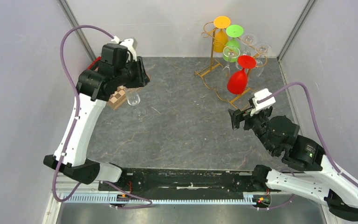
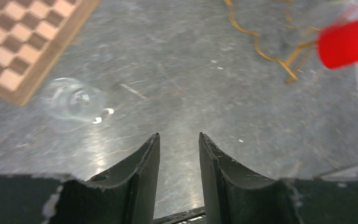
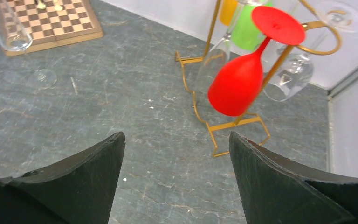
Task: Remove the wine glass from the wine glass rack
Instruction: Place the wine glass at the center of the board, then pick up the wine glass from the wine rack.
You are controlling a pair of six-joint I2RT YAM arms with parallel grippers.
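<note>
Nothing gripped.
Right claw (image 3: pixel 177 140) wide, facing red wine glass (image 3: pixel 237 86) hanging upside down on gold wire rack (image 3: pixel 234 122); left claw (image 2: pixel 179 137) narrow, over grey stone-look desk (image 2: pixel 191 70).

One wine glass rack (image 1: pixel 209 69) is counted at one o'clock. Hung on it are one orange wine glass (image 1: pixel 222 22), one green wine glass (image 1: pixel 234 31), one red wine glass (image 1: pixel 237 81) and at least two clear wine glasses (image 1: pixel 262 48). At ten o'clock one standing clear glass (image 1: pixel 133 97) and one chessboard (image 3: pixel 51 21) are counted.
</note>
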